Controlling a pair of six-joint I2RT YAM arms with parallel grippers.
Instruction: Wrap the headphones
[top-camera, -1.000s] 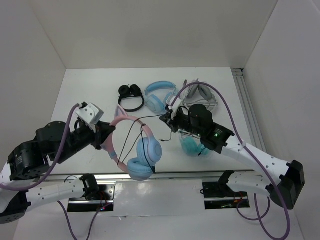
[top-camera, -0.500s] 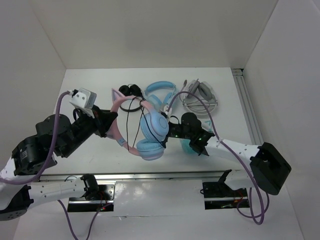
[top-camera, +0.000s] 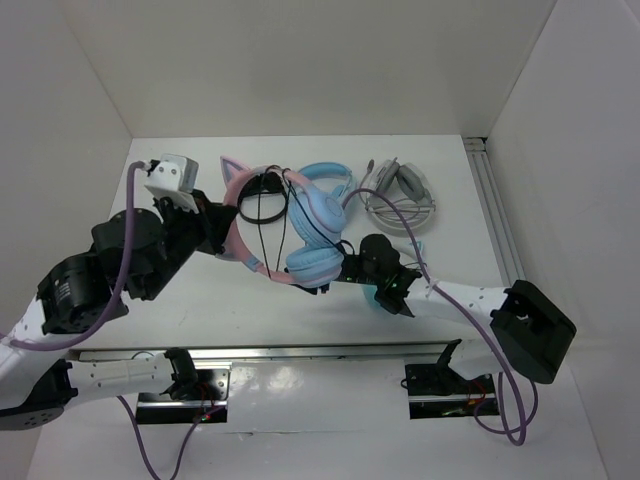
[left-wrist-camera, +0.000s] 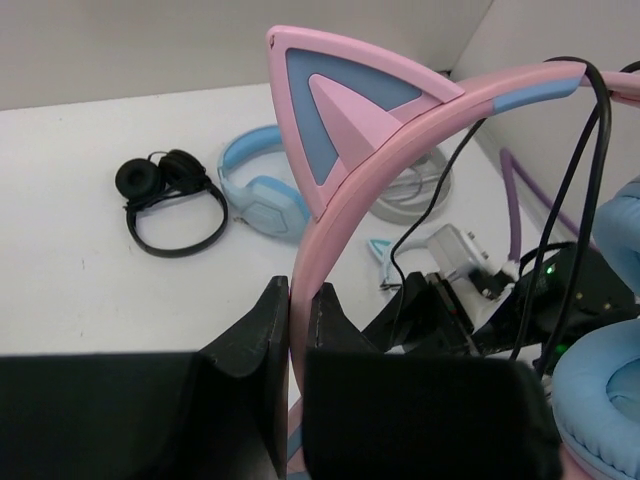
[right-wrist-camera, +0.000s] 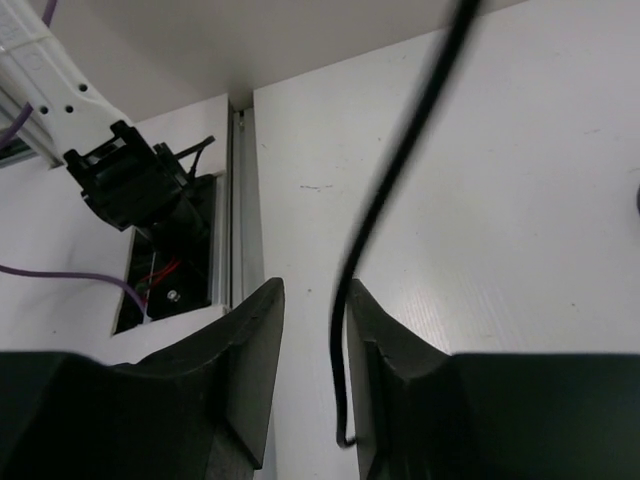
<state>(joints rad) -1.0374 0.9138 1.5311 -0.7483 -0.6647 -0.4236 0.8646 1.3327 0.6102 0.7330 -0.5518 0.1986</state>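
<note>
Colour key: cat-ear over-ear headphones (top-camera: 318, 215), pink headband, light blue ear cups; thin black cable (right-wrist-camera: 411, 135); plain white tabletop (top-camera: 470, 235).

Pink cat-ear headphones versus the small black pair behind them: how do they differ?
The pink headphones are held up by the left gripper; the black headphones lie on the table. The pink headphones have cat ears and big blue cups; the black headphones are plain and smaller. Both have headbands.

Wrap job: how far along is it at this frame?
Done: headphones lifted, left gripper clamped on the pink headband. In hand: cable drapes over the headband and runs loose between the right gripper's open fingers. Left: no tidy coils visible yet; most winding remains.
</note>
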